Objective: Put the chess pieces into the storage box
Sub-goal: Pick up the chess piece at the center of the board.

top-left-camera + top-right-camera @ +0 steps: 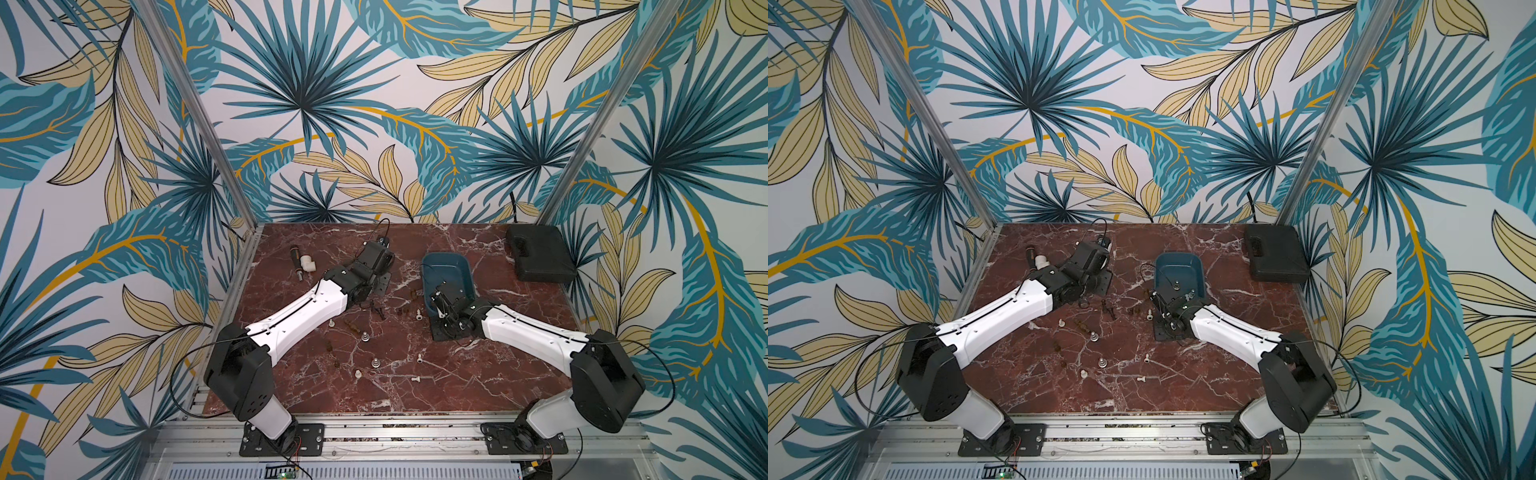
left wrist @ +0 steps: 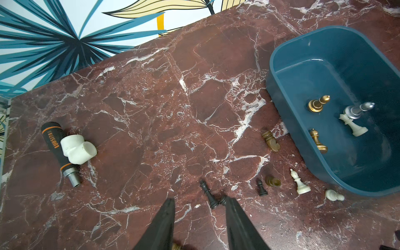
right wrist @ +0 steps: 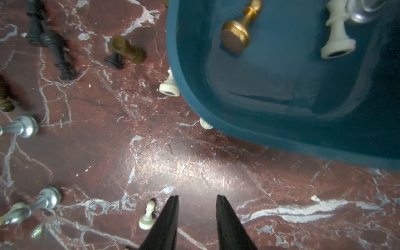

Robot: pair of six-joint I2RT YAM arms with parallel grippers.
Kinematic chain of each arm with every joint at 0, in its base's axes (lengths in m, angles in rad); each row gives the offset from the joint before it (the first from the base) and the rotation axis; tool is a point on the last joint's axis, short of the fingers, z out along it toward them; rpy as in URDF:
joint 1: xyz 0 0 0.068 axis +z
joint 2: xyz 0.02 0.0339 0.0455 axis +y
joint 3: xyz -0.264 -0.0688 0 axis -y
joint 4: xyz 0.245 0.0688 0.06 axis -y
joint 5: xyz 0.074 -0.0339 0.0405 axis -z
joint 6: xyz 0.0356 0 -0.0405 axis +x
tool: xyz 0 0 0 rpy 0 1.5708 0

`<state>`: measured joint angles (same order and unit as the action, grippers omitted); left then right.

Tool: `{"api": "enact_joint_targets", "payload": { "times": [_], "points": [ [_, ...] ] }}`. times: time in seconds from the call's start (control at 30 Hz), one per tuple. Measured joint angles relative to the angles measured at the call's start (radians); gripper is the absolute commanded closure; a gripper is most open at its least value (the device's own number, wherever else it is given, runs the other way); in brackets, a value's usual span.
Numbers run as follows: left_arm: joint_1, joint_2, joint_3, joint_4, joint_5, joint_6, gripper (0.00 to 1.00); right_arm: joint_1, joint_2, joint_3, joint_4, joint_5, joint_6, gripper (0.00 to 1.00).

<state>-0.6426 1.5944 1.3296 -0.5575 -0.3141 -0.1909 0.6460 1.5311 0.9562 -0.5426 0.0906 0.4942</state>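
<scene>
The teal storage box stands right of the table's middle, and several chess pieces lie inside it, among them a gold one, a silver one and a white one. Several more chess pieces are scattered over the marble left of the box and in front of it. My left gripper is open with nothing between its fingers. A fallen black piece lies by one fingertip. My right gripper is open and empty above bare marble near the box. A white pawn lies just outside one finger.
A black-and-orange tool and a white pipe elbow lie at the back left. A flat black case sits in the back right corner. Two white pieces rest against the box's outer wall. Metal frame posts rise at both back corners.
</scene>
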Motion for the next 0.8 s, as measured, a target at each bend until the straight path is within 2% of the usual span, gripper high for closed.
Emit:
{"api": "enact_joint_targets", "payload": {
  "times": [0.5, 0.8],
  "points": [
    [0.000, 0.000, 0.000, -0.008, -0.008, 0.001, 0.57, 0.001, 0.151, 0.031, 0.135, 0.111, 0.022, 0.67],
    [0.000, 0.003, 0.000, -0.008, -0.007, 0.001, 0.57, 0.001, 0.176, 0.034, 0.154, 0.146, 0.022, 0.74]
  ]
}}
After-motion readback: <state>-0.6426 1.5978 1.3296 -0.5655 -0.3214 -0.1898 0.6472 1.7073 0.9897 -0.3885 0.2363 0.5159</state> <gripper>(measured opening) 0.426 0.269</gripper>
